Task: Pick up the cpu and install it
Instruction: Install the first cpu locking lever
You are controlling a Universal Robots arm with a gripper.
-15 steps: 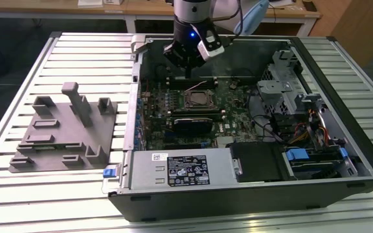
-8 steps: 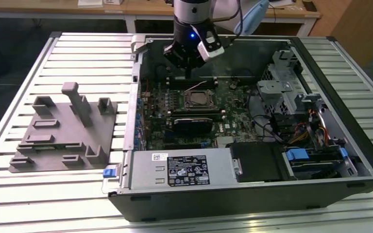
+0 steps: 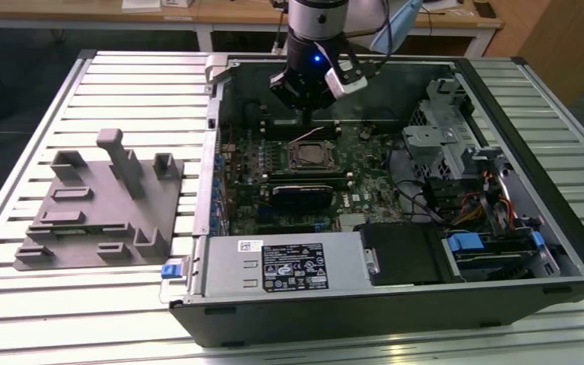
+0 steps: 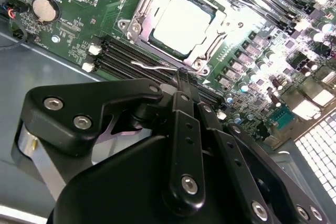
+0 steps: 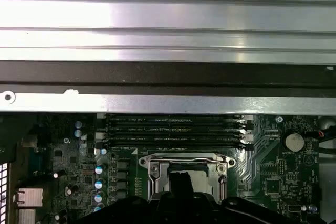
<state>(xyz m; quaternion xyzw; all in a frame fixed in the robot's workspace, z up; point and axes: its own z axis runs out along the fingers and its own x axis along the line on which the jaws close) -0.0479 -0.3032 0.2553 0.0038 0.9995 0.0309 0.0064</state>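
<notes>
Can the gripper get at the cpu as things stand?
Probably yes. The cpu already sits in the socket on the motherboard, its pale face uncovered, and the gripper hangs just beside the socket with the socket's raised metal lever between them. The open computer case leaves the approach from above free.

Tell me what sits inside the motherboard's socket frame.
The cpu lies in the socket frame, its pale silver face up. In the first wrist view the gripper covers part of it; whatever lies beneath the chip is hidden.

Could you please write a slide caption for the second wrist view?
The claw above the motherboard, beside the socket where the cpu sits.
</notes>
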